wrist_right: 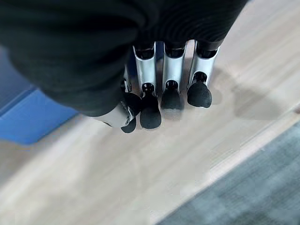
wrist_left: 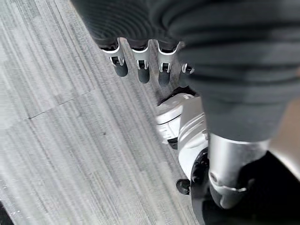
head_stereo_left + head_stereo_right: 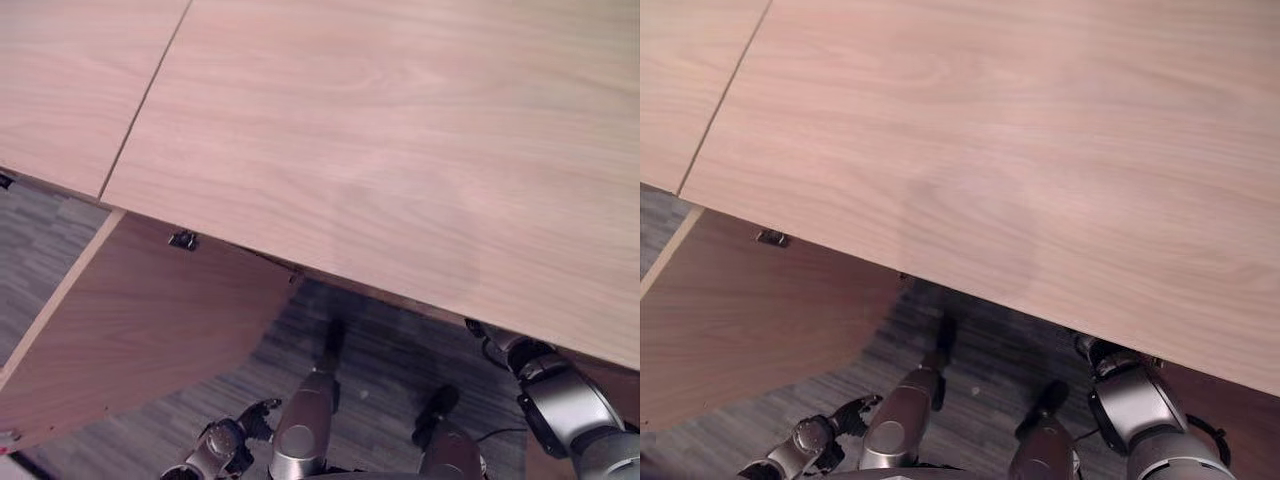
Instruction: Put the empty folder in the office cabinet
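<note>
Head views: a broad light wood-grain counter (image 3: 400, 150) spans the upper scene; below its edge an open brown wooden cabinet door (image 3: 140, 320) hangs over the grey striped carpet floor (image 3: 390, 370).
Left hand (image 3: 222, 442): low beside the door, above the carpet.
Left wrist view: the left hand's fingers (image 2: 143, 70) hang loosely straight over the carpet, holding nothing.
Right wrist view: right hand (image 1: 154, 70) with fingers (image 1: 199, 93) curled nearly shut, holding nothing, over a pale wooden panel (image 1: 117, 173).
Folder: thick, box-like blue folder (image 1: 33, 117) is on that panel, just beside the right hand.

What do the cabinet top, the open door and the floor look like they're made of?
Cabinet top: pale wood or wood-look laminate, matte, with long grain lines.
Open door: the same look, slightly redder, paler edge strip.
Floor: probably grey carpet tile, streaked, with a visible seam.
</note>
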